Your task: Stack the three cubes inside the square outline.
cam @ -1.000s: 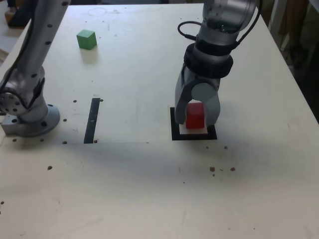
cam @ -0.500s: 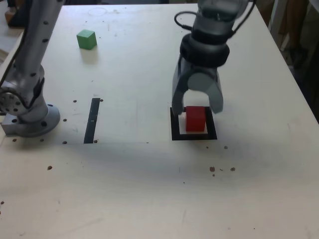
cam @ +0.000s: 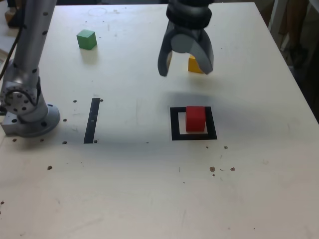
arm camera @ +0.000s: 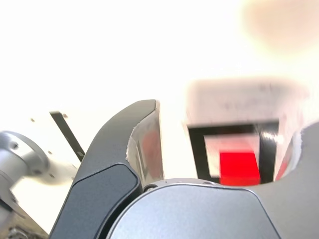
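Observation:
The red cube (cam: pixel 195 118) stands alone inside the black square outline (cam: pixel 175 124); the wrist view shows the red cube (arm camera: pixel 238 168) in the outline (arm camera: pixel 198 154) between my fingers but far below them. My gripper (cam: pixel 185 69) hangs open and empty above the table, behind the outline. The yellow cube (cam: pixel 194 64) lies just behind the gripper, partly hidden by one finger. At the far left of the exterior view sits the green cube (cam: pixel 86 39).
The arm's round base (cam: pixel 27 117) is bolted at the exterior view's left edge. A thin black strip (cam: pixel 92 120) lies between the base and the outline. Small dark specks dot the near part of the white table (cam: pixel 149 189).
The open gripper moved away from the red cube, which stays in the outline. It rose and drew back toward the yellow cube.

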Robot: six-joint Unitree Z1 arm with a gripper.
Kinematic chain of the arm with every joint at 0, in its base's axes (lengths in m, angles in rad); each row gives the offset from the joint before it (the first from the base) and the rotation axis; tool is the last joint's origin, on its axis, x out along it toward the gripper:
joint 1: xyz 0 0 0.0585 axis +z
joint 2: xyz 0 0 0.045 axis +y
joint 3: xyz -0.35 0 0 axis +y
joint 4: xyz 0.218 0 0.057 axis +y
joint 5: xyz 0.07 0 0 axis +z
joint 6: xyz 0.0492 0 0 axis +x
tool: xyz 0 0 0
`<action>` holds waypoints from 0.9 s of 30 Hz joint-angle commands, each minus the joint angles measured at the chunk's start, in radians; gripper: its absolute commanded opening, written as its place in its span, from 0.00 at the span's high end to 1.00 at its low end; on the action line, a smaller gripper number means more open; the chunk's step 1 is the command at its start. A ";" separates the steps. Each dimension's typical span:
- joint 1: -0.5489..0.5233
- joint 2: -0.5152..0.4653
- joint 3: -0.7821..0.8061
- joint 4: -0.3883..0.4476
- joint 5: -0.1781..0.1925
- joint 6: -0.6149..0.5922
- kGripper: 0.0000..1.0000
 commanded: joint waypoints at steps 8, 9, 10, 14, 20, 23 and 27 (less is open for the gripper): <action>0.112 0.020 -0.071 0.021 0.052 0.178 0.01; 0.122 0.027 -0.078 0.022 0.054 0.194 0.01; 0.131 0.036 -0.086 0.023 0.055 0.209 0.01; 0.162 0.082 -0.126 0.030 0.056 0.263 0.02; 0.193 0.161 -0.211 0.047 0.063 0.316 0.03; 0.202 0.193 -0.260 0.058 0.067 0.328 0.04; 0.209 0.237 -0.335 0.089 0.068 0.337 0.06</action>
